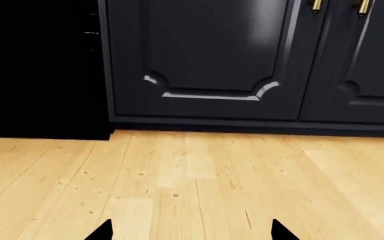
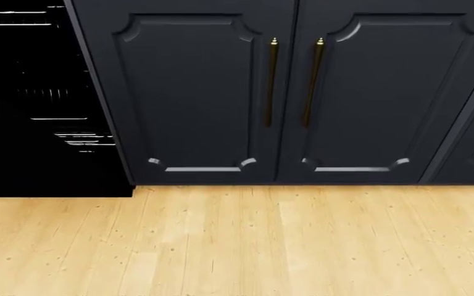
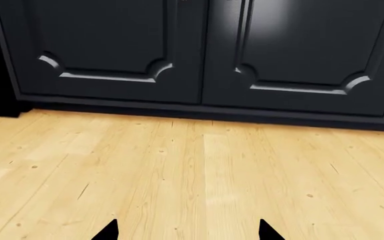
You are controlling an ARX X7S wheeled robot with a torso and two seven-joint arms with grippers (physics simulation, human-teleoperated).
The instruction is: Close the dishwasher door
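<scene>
Wood floor [image 2: 245,246] (pale), navy cab. doors [image 2: 195,92]

A dishwasher opening [image 2: 31,98] lies left of two cabinet doors [image 2: 192,92], all behind the floor [image 2: 237,246].

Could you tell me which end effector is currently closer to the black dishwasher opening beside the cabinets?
Left. The black dishwasher opening fills a large part of the left end effector camera's view; the right end effector faces the cabinet doors, seeing only a sliver.
</scene>
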